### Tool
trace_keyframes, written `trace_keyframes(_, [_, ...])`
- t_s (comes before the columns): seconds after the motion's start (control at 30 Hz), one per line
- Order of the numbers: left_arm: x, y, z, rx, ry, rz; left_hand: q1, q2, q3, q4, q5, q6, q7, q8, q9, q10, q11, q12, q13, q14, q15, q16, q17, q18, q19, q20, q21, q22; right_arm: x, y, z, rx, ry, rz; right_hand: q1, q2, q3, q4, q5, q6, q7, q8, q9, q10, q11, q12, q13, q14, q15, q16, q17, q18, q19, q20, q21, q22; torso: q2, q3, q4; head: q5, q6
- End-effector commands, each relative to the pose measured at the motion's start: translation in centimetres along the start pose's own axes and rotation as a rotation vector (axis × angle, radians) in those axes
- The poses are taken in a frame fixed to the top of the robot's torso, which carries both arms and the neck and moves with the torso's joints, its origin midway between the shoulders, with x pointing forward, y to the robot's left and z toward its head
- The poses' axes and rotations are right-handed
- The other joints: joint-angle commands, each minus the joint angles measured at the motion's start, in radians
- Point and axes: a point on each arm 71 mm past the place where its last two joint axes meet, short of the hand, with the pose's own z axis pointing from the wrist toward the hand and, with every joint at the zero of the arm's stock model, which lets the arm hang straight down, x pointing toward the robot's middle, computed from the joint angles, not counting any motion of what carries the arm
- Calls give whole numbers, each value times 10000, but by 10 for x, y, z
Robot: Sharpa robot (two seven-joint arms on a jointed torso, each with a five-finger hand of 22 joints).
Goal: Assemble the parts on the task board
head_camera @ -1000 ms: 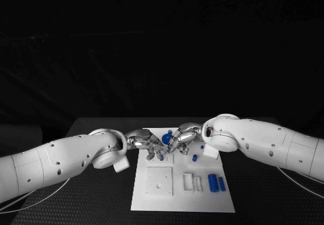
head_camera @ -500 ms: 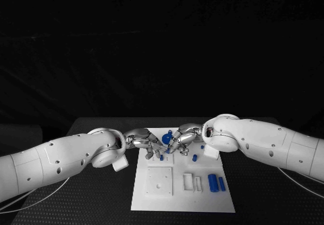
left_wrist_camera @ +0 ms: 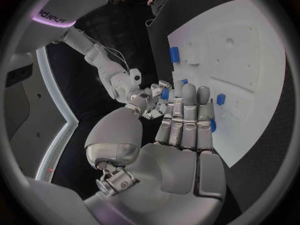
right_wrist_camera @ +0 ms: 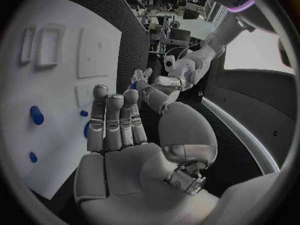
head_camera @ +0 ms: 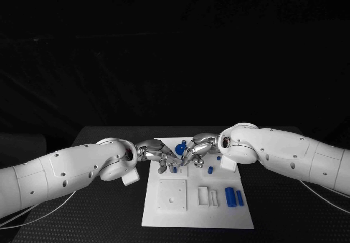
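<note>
Black table (head_camera: 95, 212) carries the white task board (head_camera: 197, 215) at its middle, between our two arms. Our left hand (head_camera: 157, 152) and right hand (head_camera: 195, 149) meet over the board's far half, fingertips nearly touching one another. Between them, at the far end of the board, stands a rounded blue part (head_camera: 180, 148). A small blue part (head_camera: 210, 170) stands just beside the right hand, on the board. Two longer blue parts (head_camera: 233, 197) lie side by side near the board's right edge, next to two narrow rectangular recesses (head_camera: 208, 196); whether those recesses hold anything we cannot tell. A raised square plate (head_camera: 172, 195) with small holes lies on the board's left half.

From the left wrist, our left hand (left_wrist_camera: 181, 130) shows straight fingers laid together, with nothing visibly held. From the right wrist, our right hand (right_wrist_camera: 119, 130) likewise shows extended fingers, palm bare. Whether either hand pinches a part at its fingertips we cannot tell.
</note>
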Motion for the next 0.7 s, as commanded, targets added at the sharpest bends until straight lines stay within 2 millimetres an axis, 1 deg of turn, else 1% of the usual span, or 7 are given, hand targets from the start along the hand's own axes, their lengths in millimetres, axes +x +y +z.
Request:
trace_keyframes(0.03, [4, -3, 2, 106, 362, -62, -114, 45, -3, 115, -39, 13, -16, 50, -20, 42, 25, -21, -15, 13, -77, 27, 8, 109, 88, -407, -54, 161, 2, 1, 1, -94, 209, -33, 26, 68, -38, 4, 35, 133, 63, 49, 459, 23, 2, -40, 13, 17, -75, -3, 16, 66, -66, -22, 1, 9, 2, 7, -1, -1, -17])
trace_keyframes(0.33, [9, -8, 4, 360, 574, -122, -317, 313, -54, 657, -34, 14, -36, 105, -78, 49, 5, -14, -50, -19, -93, 55, 35, 104, 31, -417, -79, 191, 4, 3, 2, -130, 268, -50, 33, 72, -45, 4, 35, 130, 64, 48, 469, 19, 4, -44, 22, 11, -74, -6, 19, 65, -71, -19, -2, 10, 0, 7, -3, -9, -22])
trace_keyframes(0.43, [11, -10, 5, 407, 641, -136, -301, 534, -121, 739, 20, 129, -82, 198, -60, 63, -16, 2, -59, -28, -112, 75, 48, 98, 8, -429, -65, 211, 3, 4, 3, -131, 246, -48, 34, 73, -47, 4, 35, 129, 64, 48, 471, 18, 4, -45, 25, 10, -74, -7, 20, 65, -72, -18, -2, 10, 0, 2, -1, -1, -28])
trace_keyframes(0.47, [11, -10, 5, 419, 679, -177, -264, 599, -137, 726, 107, 144, -90, 219, -57, 62, -20, 6, -64, -31, -117, 82, 52, 93, 1, -434, -57, 217, 3, 4, 3, -134, 240, -47, 35, 74, -47, 4, 35, 128, 65, 47, 472, 17, 4, -45, 26, 9, -74, -7, 21, 66, -73, -18, -3, 10, 0, 0, 1, -9, -27])
trace_keyframes(0.5, [12, -10, 5, 433, 695, -256, -217, 684, -178, 690, 350, 177, -107, 261, -46, 75, -20, 21, -70, -40, -129, 92, 59, 78, -11, -439, -42, 223, 3, 4, 3, -136, 237, -45, 36, 75, -47, 4, 35, 127, 65, 47, 473, 17, 5, -46, 27, 8, -74, -7, 21, 66, -73, -18, -3, 10, 0, 1, 2, -17, -31])
trace_keyframes(0.63, [12, -10, 5, 474, 735, -364, -153, 862, -284, 588, 887, 227, -133, 348, -24, 95, -32, 48, -93, -57, -140, 121, 72, 47, -37, -456, -5, 225, 3, 4, 3, -136, 242, -45, 38, 77, -49, 5, 35, 125, 66, 46, 476, 15, 5, -47, 30, 6, -73, -8, 22, 65, -75, -17, -4, 10, 0, 1, -1, -7, -34])
trace_keyframes(0.7, [12, -10, 5, 482, 743, -438, -100, 1025, -325, 423, 1360, 280, -158, 428, 10, 116, -49, 68, -110, -66, -143, 142, 80, 22, -53, -465, 29, 227, 3, 4, 3, -133, 229, -44, 40, 80, -49, 5, 35, 124, 66, 46, 478, 14, 6, -49, 32, 5, -73, -9, 23, 66, -76, -16, -5, 10, 1, 2, -2, -19, -45])
